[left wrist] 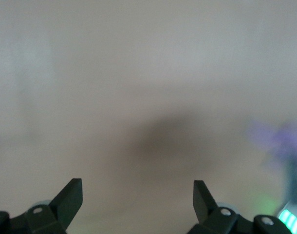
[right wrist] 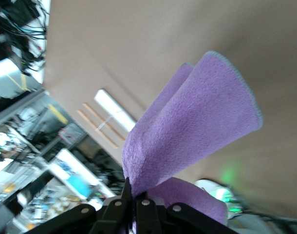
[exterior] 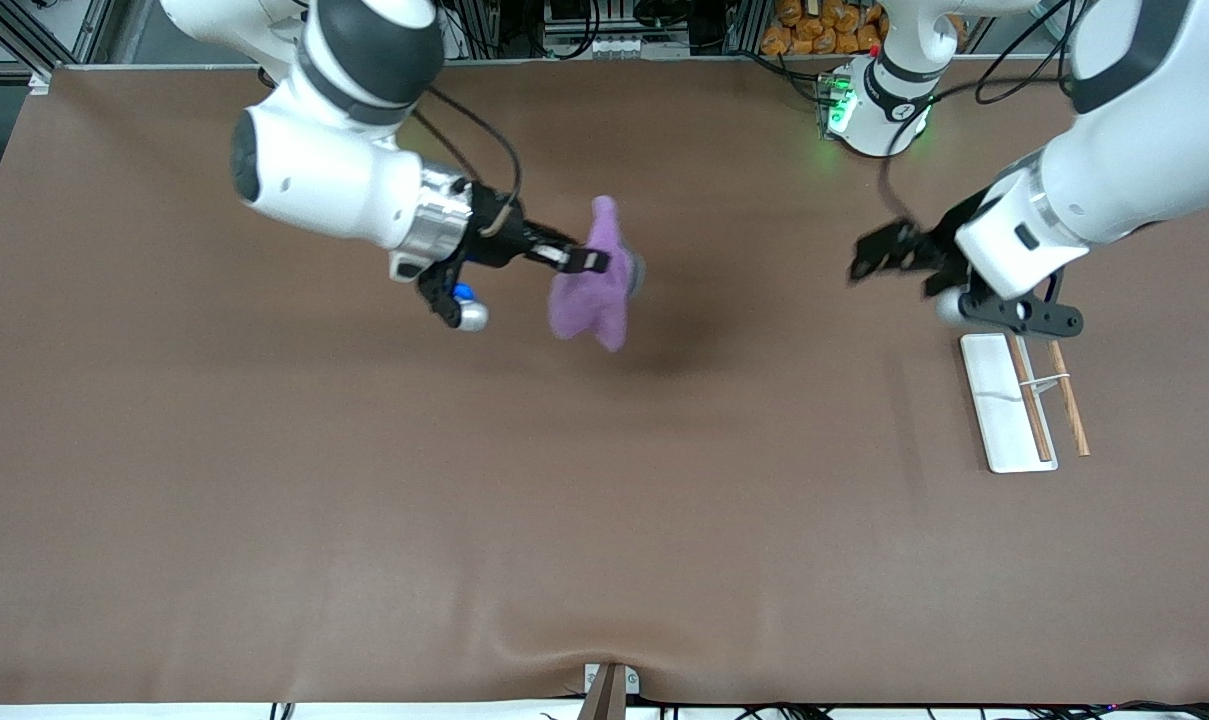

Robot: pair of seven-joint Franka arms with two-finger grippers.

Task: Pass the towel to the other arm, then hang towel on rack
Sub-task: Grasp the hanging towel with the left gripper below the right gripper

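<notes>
My right gripper (exterior: 596, 262) is shut on the purple towel (exterior: 596, 290) and holds it in the air over the middle of the table. The towel hangs folded from the fingers; its purple face and grey edge fill the right wrist view (right wrist: 187, 131). My left gripper (exterior: 864, 262) is open and empty, up in the air toward the left arm's end, over the table beside the rack. Its fingertips (left wrist: 70, 195) stand wide apart; the towel is a purple blur (left wrist: 280, 139) in the left wrist view. The rack (exterior: 1024, 398), white base with two wooden rods, stands on the table under the left arm.
The brown table mat (exterior: 364, 500) covers the whole surface. The left arm's base (exterior: 879, 100) with a green light stands at the table's back edge. The rack also shows in the right wrist view (right wrist: 107, 119).
</notes>
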